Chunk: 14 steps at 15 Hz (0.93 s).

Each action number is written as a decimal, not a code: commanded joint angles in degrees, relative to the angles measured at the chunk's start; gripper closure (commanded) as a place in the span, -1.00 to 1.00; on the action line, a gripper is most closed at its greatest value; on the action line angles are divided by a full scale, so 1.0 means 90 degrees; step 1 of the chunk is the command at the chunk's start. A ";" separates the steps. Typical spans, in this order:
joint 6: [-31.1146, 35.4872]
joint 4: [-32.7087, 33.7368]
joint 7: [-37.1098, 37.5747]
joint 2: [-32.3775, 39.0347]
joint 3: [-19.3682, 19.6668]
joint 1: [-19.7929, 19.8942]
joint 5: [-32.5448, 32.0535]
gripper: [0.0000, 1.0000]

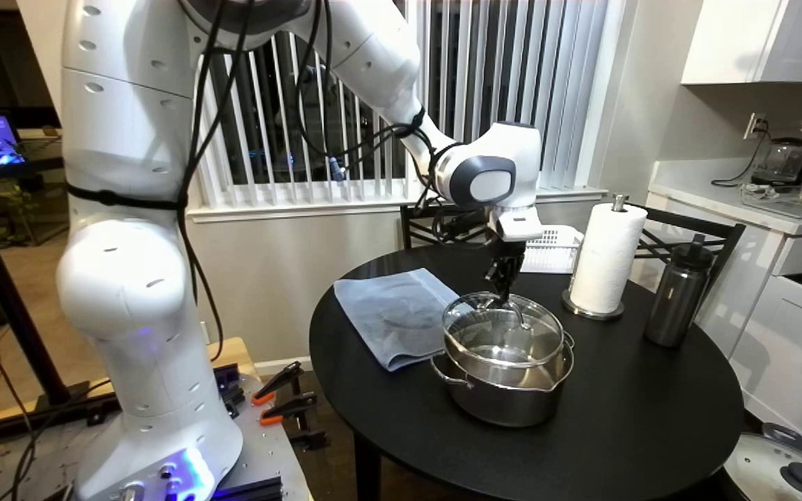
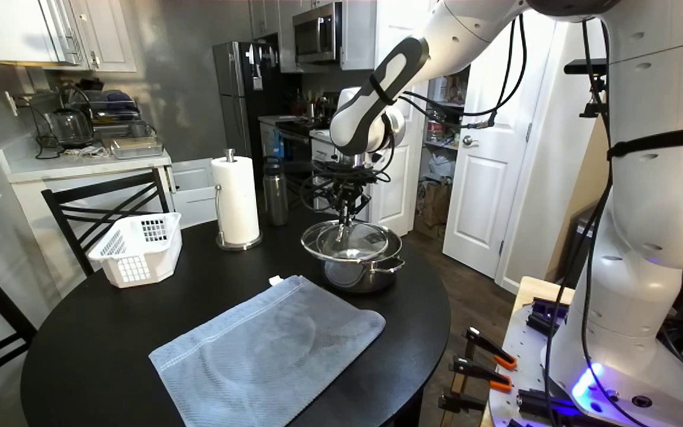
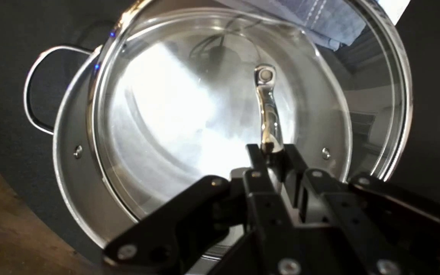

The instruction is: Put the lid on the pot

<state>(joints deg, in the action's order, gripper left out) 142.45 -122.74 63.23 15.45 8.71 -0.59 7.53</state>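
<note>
The lid is a clear glass disc with a metal rim and an arched metal handle; it shows in both exterior views (image 1: 503,332) (image 2: 350,244) and in the wrist view (image 3: 407,95). The shiny steel pot (image 1: 505,405) stands on the black table; it also shows in an exterior view (image 2: 356,276) and in the wrist view (image 3: 71,179). My gripper (image 3: 271,151) is shut on the lid's handle; it also shows in both exterior views (image 1: 502,296) (image 2: 343,222). The lid is over the pot, off-centre toward the cloth side. I cannot tell whether their rims touch.
A blue-grey cloth (image 1: 401,313) lies beside the pot. A paper towel roll (image 1: 610,257), a dark metal bottle (image 1: 679,292) and a white basket (image 2: 140,249) stand on the round table (image 1: 624,417). Chairs and a window are behind.
</note>
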 commanded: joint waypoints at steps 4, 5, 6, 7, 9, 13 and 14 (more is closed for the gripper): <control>0.0367 -0.0475 -0.0103 -0.0333 -0.0113 0.0219 0.0549 0.91; 0.0345 -0.0516 -0.0087 -0.0355 -0.0097 0.0227 0.0536 0.91; 0.0304 -0.0578 -0.0070 -0.0409 -0.0074 0.0240 0.0504 0.91; 0.0297 -0.0639 -0.0054 -0.0466 -0.0054 0.0253 0.0481 0.91; 0.0251 -0.0770 0.0033 -0.0627 0.0010 0.0249 0.0362 0.91; 0.0220 -0.0892 0.0340 -0.0835 0.0108 0.0161 -0.0063 0.91; 0.0283 -0.0896 0.0542 -0.0862 0.0141 0.0110 -0.0285 0.91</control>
<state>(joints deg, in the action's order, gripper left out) 144.53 -128.60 63.83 11.55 9.32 1.25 9.22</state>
